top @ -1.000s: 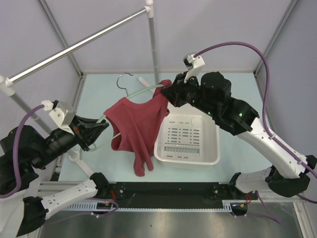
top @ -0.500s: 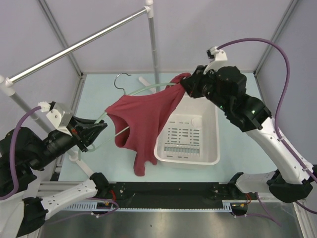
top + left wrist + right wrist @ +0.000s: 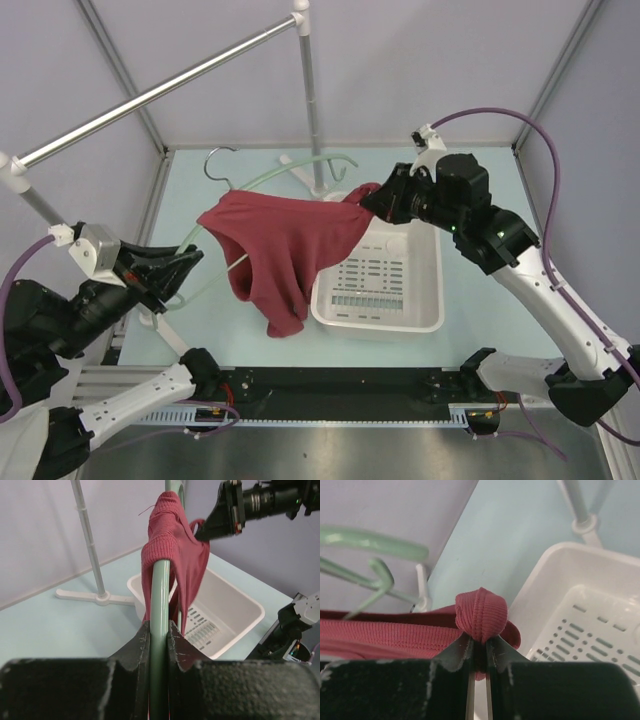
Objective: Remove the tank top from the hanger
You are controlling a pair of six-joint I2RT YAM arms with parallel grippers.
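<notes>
The dark red tank top (image 3: 275, 250) hangs stretched between both arms above the table. One part still drapes over the pale green hanger (image 3: 262, 178), whose right end is bare. My left gripper (image 3: 186, 262) is shut on the hanger's arm (image 3: 161, 595), and the tank top (image 3: 172, 545) is folded over that arm just beyond the jaws. My right gripper (image 3: 368, 198) is shut on a bunched strap of the tank top (image 3: 481, 614), held over the basket's far left corner. The hanger (image 3: 370, 542) shows to the left of the right gripper (image 3: 479, 642).
A white perforated basket (image 3: 425, 300) sits at centre right on the table, under the garment's right side. A silver rail (image 3: 160, 95) runs diagonally overhead, with its upright pole (image 3: 310, 100) and white foot (image 3: 293, 163) behind the hanger.
My right gripper has pulled the strap right and down, off the hanger's right end. My left arm drew the hanger leftward, stretching the garment between them.
</notes>
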